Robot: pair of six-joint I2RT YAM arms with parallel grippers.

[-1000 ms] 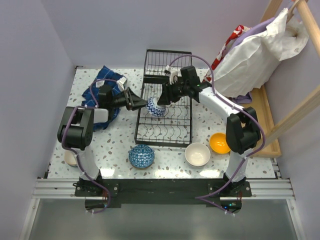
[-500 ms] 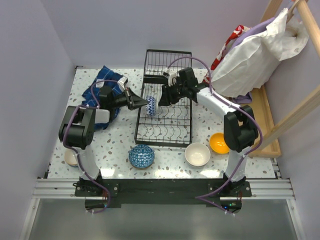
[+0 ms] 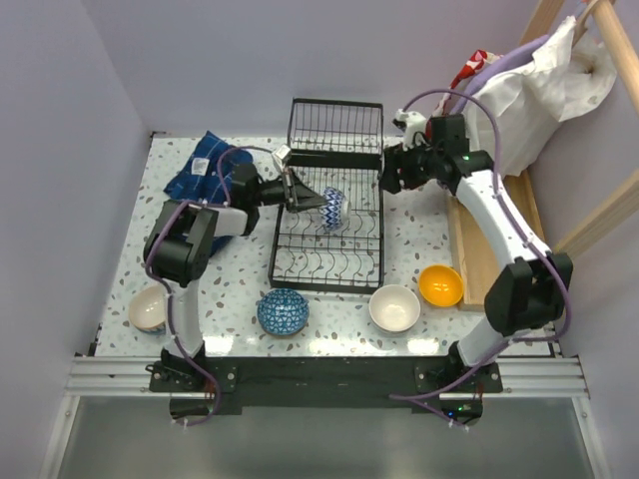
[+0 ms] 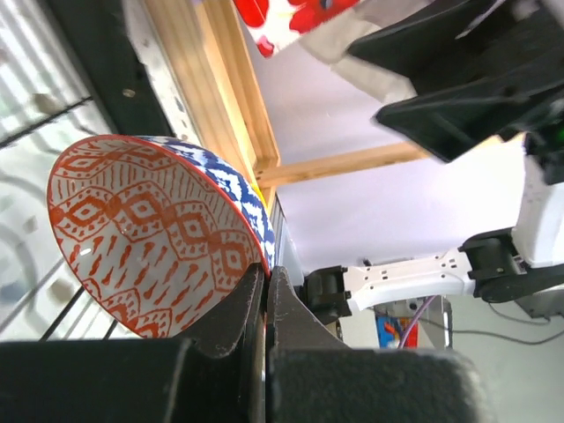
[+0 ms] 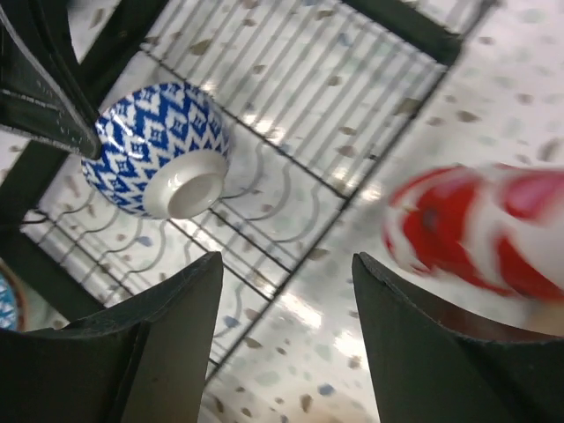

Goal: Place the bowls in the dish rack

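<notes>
My left gripper is shut on the rim of a bowl that is blue-patterned outside and orange-patterned inside. It holds the bowl on edge over the middle of the black wire dish rack. The left wrist view shows the bowl pinched between the fingers. My right gripper is open and empty just past the rack's right side. Its wrist view shows the bowl over the rack wires, apart from the gripper. A blue bowl, a white bowl and an orange bowl sit in front of the rack.
A beige bowl sits at the near left. A blue cloth lies at the far left. A wooden tray runs along the right edge, with a white and red bag above it. The rack's upright end panel stands at the back.
My left gripper has carried the bowl to the right, further over the rack. My right gripper has drawn away from the bowl to the right, off the rack.
</notes>
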